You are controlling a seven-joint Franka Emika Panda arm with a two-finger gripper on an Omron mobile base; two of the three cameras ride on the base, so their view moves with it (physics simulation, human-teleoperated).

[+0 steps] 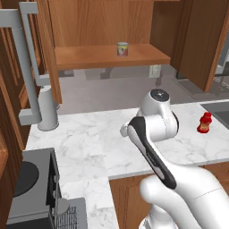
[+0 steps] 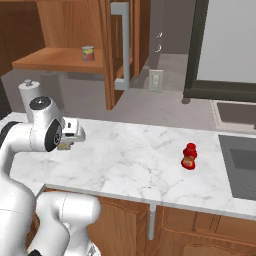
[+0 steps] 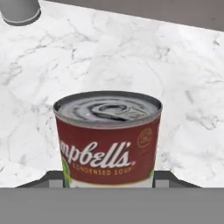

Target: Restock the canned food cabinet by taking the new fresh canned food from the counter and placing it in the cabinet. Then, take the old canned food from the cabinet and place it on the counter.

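Two cans matter to you right now. One, the new fresh canned food, sits right between the fingers of your hand, which is closed on it around its middle. In the right base view the hand hangs just over the left part of the tabletop, and you cannot tell from these views whether the can has left the marble or is touching it. The other, the old canned food, stands upright on the shelf board of the cabinet, up and behind the tabletop, well apart from your hand.

Your grip looks about halfway up the can, but a fast swing upward could tip it in the fingers or let it slide out. The shelf edge is the next hazard; come in too low and the can's bottom would catch the board. Set it down well to one side of the old can, or you may knock that one over or push it deeper. A grey cylinder stands near on the left, and a small red bottle far right, clear of your path.
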